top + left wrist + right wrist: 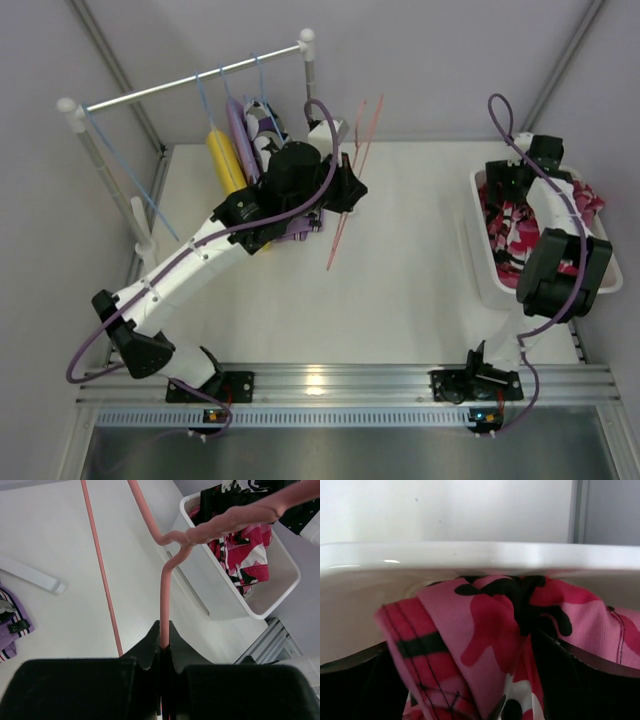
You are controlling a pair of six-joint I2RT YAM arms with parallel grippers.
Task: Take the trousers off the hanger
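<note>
Pinching the wire of the pink hanger (162, 595), the left gripper (164, 642) is pressed together on it, out over the tabletop (410, 260) and just beside the rail (160, 84). No cloth shows on that hanger in either view. Its long axis runs straight away from the gripper, far to near in the top view.

The red-pink trousers (490, 630) lie in the white bin (470, 555) at the right. The right gripper (470, 677) is down in that bin with its fingers spread and the cloth bunched between them. Whether the pads touch the cloth I cannot tell.

What is left of the task hangs from the rail at the far left: a yellow pair (225, 160), a purple pair (240, 130) and a spotted pair (268, 125), side by side. Each hangs down from the rail with its length running toward the near edge in the top view. They are just to the left of the left gripper, close against that arm's wrist. The right arm is well apart from them, across the whole tabletop. So the next reach looks like the left arm's, a short turn to its own left, but only once it is rid of the bare hanger it holds.
</note>
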